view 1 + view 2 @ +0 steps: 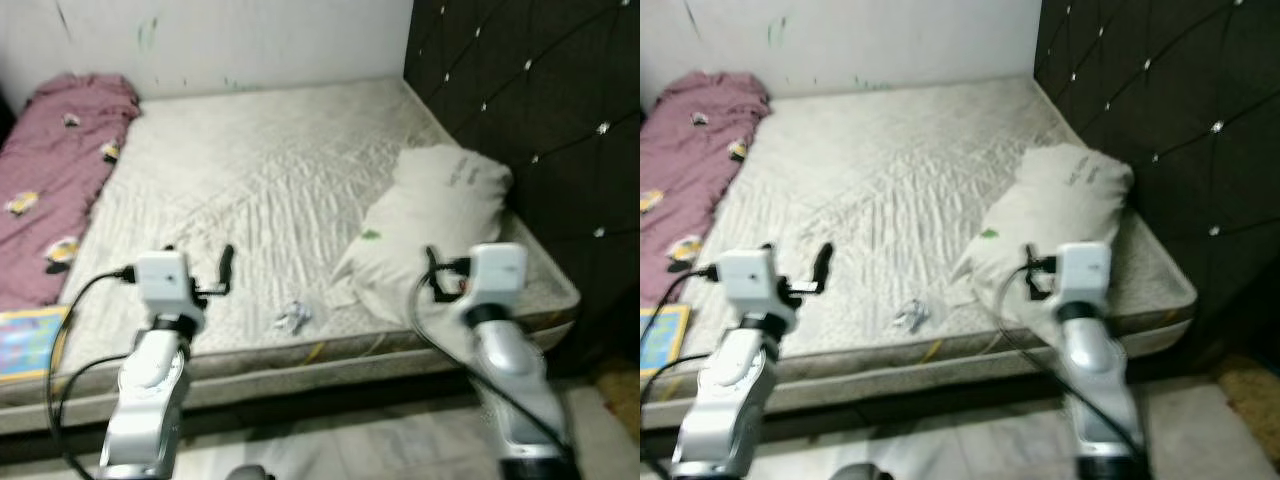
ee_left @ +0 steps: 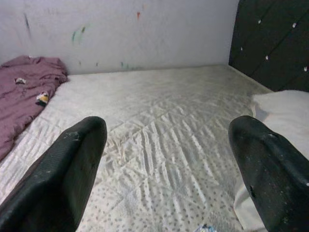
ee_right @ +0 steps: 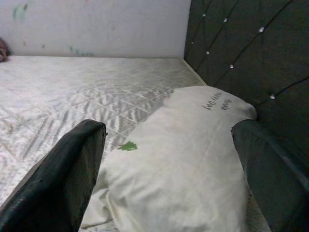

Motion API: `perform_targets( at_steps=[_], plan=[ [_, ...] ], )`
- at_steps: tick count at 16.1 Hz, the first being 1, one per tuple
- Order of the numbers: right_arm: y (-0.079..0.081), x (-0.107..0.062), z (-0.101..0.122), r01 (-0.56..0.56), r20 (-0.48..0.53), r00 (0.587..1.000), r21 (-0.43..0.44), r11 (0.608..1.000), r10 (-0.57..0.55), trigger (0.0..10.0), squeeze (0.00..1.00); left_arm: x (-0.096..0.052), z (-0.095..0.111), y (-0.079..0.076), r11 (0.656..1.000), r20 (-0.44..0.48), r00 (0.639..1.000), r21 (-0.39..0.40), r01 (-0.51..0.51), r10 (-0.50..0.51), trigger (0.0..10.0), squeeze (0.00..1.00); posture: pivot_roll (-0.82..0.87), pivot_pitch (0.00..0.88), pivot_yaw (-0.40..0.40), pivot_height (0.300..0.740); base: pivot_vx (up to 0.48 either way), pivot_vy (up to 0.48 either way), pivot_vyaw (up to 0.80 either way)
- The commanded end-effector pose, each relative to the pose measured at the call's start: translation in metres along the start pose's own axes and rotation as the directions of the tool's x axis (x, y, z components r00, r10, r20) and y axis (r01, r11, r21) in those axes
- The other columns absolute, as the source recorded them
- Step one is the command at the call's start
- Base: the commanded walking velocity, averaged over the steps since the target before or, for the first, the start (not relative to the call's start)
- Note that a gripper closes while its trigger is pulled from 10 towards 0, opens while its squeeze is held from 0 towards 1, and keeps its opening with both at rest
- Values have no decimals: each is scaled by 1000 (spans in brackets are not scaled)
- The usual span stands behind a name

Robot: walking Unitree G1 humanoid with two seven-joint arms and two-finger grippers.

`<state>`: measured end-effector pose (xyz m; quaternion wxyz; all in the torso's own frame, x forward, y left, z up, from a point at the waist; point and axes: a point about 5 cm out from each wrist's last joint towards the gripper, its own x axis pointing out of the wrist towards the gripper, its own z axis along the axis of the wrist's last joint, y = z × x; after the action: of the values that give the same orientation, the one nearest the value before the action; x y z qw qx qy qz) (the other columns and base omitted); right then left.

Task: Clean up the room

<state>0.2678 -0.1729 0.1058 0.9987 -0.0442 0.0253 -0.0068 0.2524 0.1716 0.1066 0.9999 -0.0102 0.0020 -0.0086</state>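
A small crumpled white wrapper (image 1: pixel 293 318) lies on the bare quilted mattress (image 1: pixel 260 170) near its front edge. A white pillow (image 1: pixel 440 215) rests at the mattress's right side, against the headboard. A maroon blanket (image 1: pixel 55 180) is bunched along the left side. My left gripper (image 1: pixel 200 262) hovers over the front of the mattress, left of the wrapper, open and holding nothing. My right gripper (image 3: pixel 169 183) is open too, held just before the near end of the pillow (image 3: pixel 183 159).
A dark tufted headboard (image 1: pixel 540 110) walls off the right side. A colourful book (image 1: pixel 28 342) lies at the mattress's front left corner. A white wall runs behind the bed. Pale floor and a tan mat (image 1: pixel 618 385) show by the bed's right corner.
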Motion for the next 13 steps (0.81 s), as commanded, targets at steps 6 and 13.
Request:
perform_targets(
  at_steps=[6,13],
  plan=[
    [-4,1,5,23,17,1000,-1,1000,-23,10000,0,3,7,-2,1000,27,999,0,30,-30,10000,0,-72,0,22,740,346,0,0],
    [-3,1,4,13,17,1000,-11,1000,-13,10000,0,3,6,-1,1000,27,1000,14,-5,5,10000,0,-68,0,19,740,305,0,0]
  ],
)
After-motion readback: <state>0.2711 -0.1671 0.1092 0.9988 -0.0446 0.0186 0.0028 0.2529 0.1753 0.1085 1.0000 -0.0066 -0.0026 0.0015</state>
